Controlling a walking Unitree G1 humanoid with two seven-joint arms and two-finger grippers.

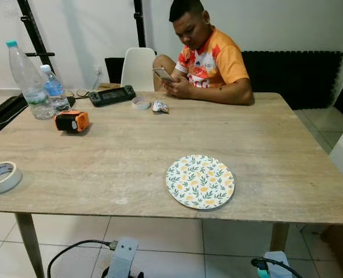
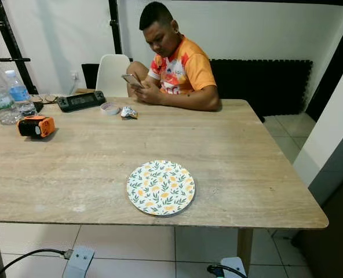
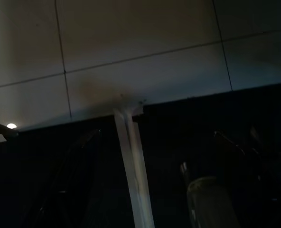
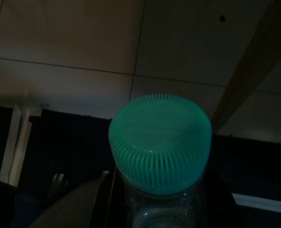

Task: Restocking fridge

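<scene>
Floral plate (image 1: 200, 181), then tape roll (image 1: 2, 176), bottles (image 1: 28, 80)

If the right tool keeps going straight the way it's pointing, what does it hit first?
Probably the tiled floor. The right tool points down past the green cap of a bottle, with tiles beyond. A slanted table leg stands to one side; depth is unclear.

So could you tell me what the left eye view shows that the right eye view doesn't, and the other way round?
The left eye view adds a roll of tape at the table's near left edge and the tall bottle's teal cap. The right eye view adds the table's near right corner and a white panel beside it. Both share the floral plate, the orange device and the seated person.
</scene>
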